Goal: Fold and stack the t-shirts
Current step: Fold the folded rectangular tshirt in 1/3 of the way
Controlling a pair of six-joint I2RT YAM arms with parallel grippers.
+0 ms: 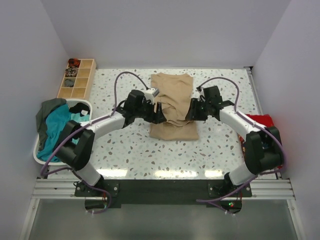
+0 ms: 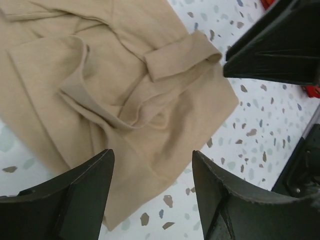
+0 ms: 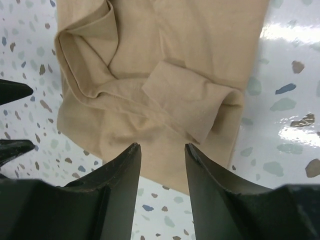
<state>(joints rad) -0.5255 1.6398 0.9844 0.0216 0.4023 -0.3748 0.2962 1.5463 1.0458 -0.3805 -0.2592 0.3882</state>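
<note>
Step in hand, by my reading: mid-fold on the beige t-shirt (image 1: pixel 171 90), which lies on the table (image 1: pixel 225 150) directly under both hands. Left gripper (image 2: pixel 152 160) hovers over its near-left part with fingers spread wide and nothing between them. Right gripper (image 3: pixel 162 150) is opposite it, just across the cloth, with a narrower gap and also empty. The next move probably calls for pinching an edge below each hand, then carrying it over evenly so the lumpy middle flattens. The wrist views show what the top view hides under the arms: a sleeve (image 3: pixel 190 100) turned inward and a raised ridge of bunched cloth beside it. Only the top view shows the teal shirt (image 1: pixel 52 127) and the dark grey-green shirt (image 1: pixel 46 111) in the white basket (image 1: pixel 82 104), well outside the left arm.
</note>
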